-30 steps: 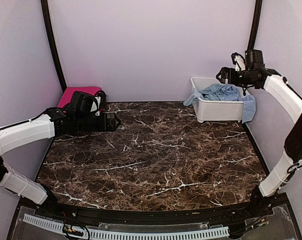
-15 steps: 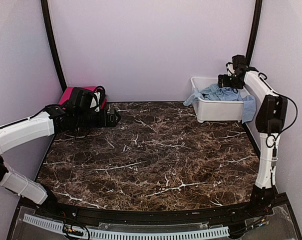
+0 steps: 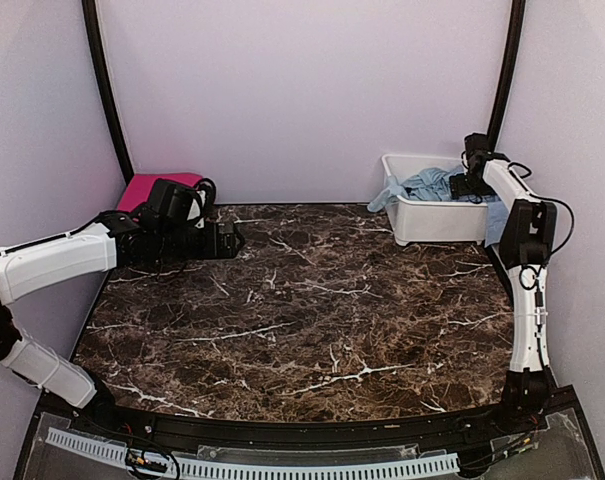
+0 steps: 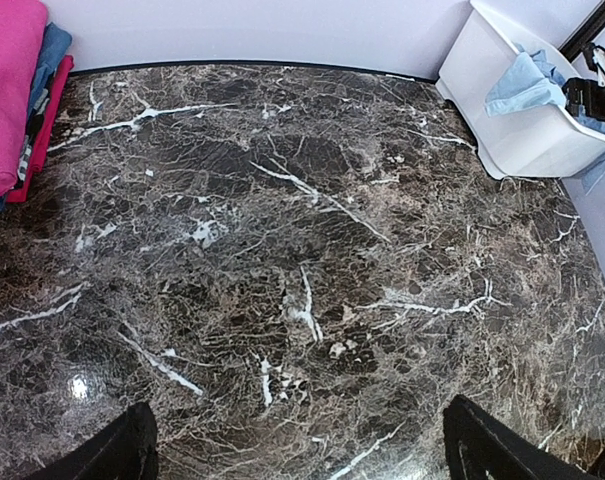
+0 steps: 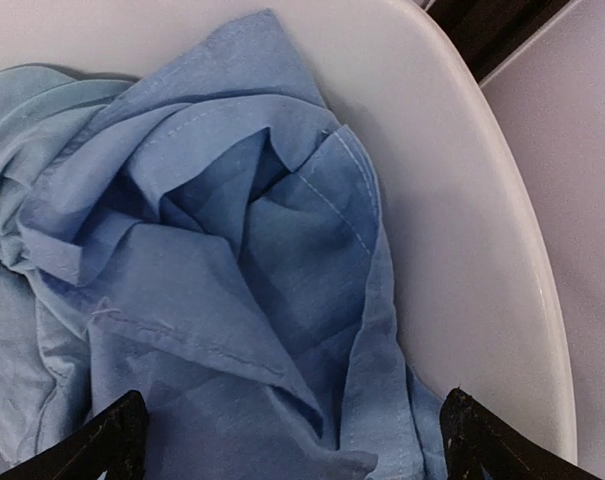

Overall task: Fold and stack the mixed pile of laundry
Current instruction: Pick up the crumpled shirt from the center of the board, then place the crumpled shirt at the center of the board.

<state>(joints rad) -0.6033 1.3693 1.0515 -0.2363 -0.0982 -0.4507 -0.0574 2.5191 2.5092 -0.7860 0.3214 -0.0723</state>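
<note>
The mixed laundry pile (image 3: 434, 184) is crumpled pale blue cloth (image 5: 222, 260) lying in a white tub (image 3: 437, 226) at the back right, with one piece draped over the tub's right side. My right gripper (image 3: 468, 184) hangs low over the cloth near the tub's right rim (image 5: 472, 210). It (image 5: 292, 440) is open, its fingertips wide apart either side of a fold, holding nothing. My left gripper (image 3: 228, 240) is open over the bare marble (image 4: 302, 300) at the back left, and nothing lies between the left gripper's (image 4: 297, 455) fingers.
A folded stack of magenta-pink cloth (image 3: 148, 187) with a blue layer (image 4: 48, 55) sits in the back left corner, just behind the left arm. Walls close in the table on three sides. The tub (image 4: 527, 150) stands against the right wall.
My right arm has swung back toward the right wall and dropped its gripper into the tub over the blue cloth. The left arm has barely shifted.
</note>
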